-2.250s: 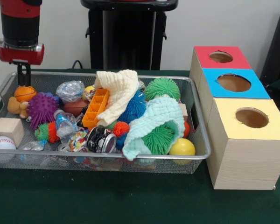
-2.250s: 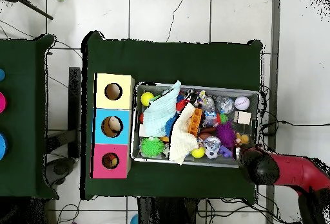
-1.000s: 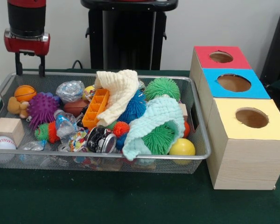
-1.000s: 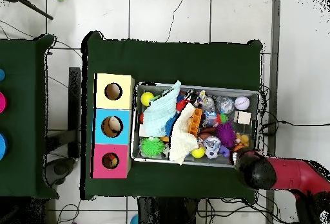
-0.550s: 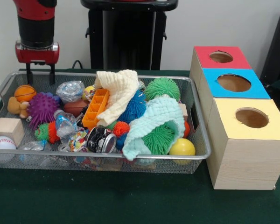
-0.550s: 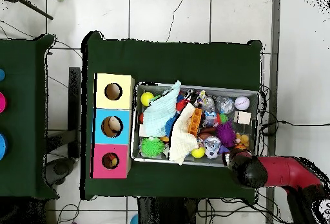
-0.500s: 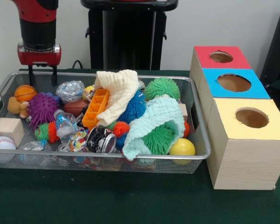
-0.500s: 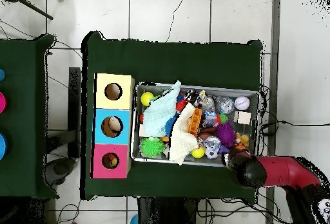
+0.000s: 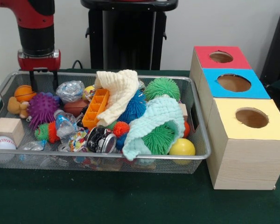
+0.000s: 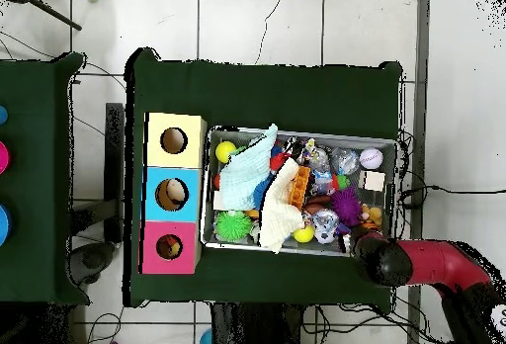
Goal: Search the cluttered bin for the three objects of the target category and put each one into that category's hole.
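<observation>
Currently the gripper (image 9: 43,80) hangs at the upper left of the front view, fingers parted and empty, likely poised over the bin (image 9: 203,140) to search its clutter. At upper right, the hole (image 9: 220,57) in the red-faced box sits unobstructed.

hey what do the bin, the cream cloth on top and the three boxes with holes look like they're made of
The bin looks like silver metal wire mesh with a rounded rim; you can see through its walls. The cream cloth seems a soft, waffle-textured fabric, draping in folds. The boxes appear to be pale wood, with visible grain on the sides and matte red, blue and yellow tops, possibly painted.
</observation>
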